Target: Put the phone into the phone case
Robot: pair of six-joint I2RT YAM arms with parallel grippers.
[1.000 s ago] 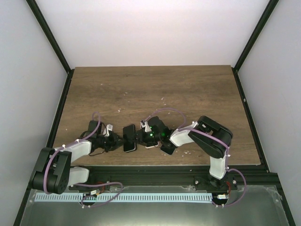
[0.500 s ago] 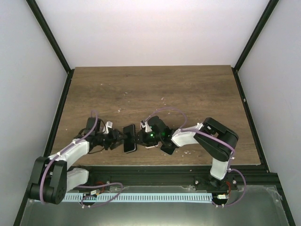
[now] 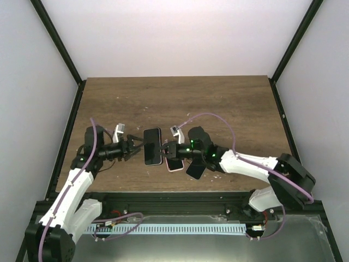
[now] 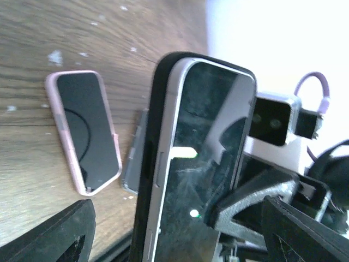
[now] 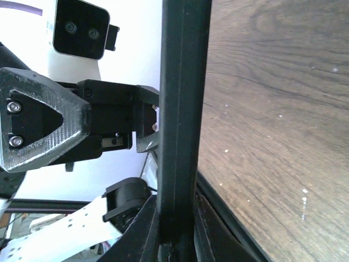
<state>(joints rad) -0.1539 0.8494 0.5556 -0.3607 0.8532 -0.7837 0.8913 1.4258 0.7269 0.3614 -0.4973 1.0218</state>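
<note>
Soft, even overhead light in the top view, table (image 3: pixel 218 103) evenly lit, faint shadows beneath the arms; left wrist view blown out white toward 1 o'clock, bright glare spots on the phone (image 4: pixel 202 158) glass, foreground at 6 o'clock blurred; right wrist view overexposed at 9 o'clock, phone edge soft

The brown wooden table (image 3: pixel 229 103) has small white specks (image 3: pixel 145 108) near its middle. A phone with a pink rim (image 4: pixel 87 136) lies flat, dark face up, near the table's 6 o'clock edge. A dark flat slab (image 3: pixel 195 170) lies just beside it, at its 4 o'clock. White walls (image 3: pixel 180 33) stand around the table, with black bars (image 3: pixel 54 39) at 11 and 1 o'clock.
</note>
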